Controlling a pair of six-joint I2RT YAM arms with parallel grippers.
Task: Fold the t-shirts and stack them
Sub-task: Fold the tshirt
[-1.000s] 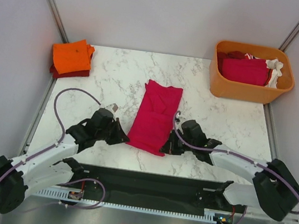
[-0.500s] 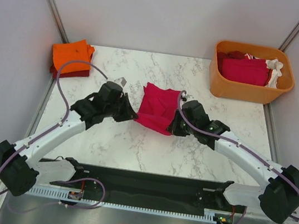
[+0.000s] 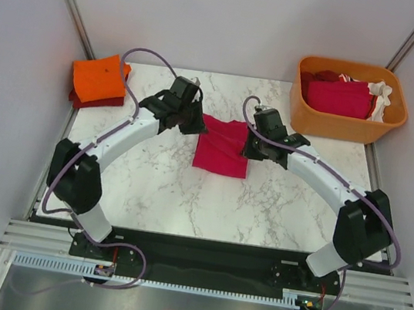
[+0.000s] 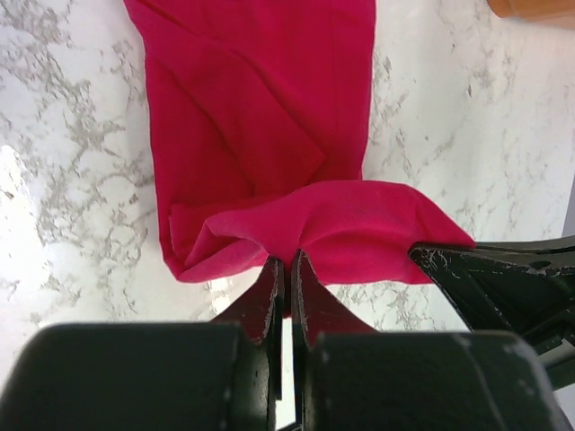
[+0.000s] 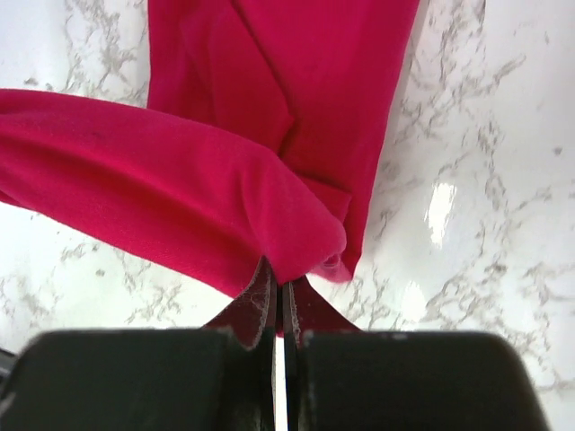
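Observation:
A crimson-pink t-shirt (image 3: 222, 148) lies mid-table, folded into a narrow strip and doubled over on itself. My left gripper (image 3: 199, 126) is shut on its lifted left corner, and my right gripper (image 3: 248, 142) is shut on the right corner. In the left wrist view the fingertips (image 4: 287, 262) pinch the raised hem of the shirt (image 4: 269, 117), with the lower layer spread on the marble beyond; the right gripper's finger (image 4: 503, 278) shows at the right. The right wrist view has my right gripper (image 5: 278, 280) clamping the shirt (image 5: 269, 117) the same way. Two folded t-shirts are stacked at far left, orange (image 3: 99, 78) on dark red (image 3: 94, 101).
An orange plastic tub (image 3: 344, 127) stands at the back right, holding a crimson shirt (image 3: 339, 97) and a white one (image 3: 379, 95). Grey walls close in the table on the left, back and right. Both arms stretch out across the marble top.
Both grippers have carried the shirt's near edge away from the bases toward its far end, doubling the strip over. The arms have stretched out with it.

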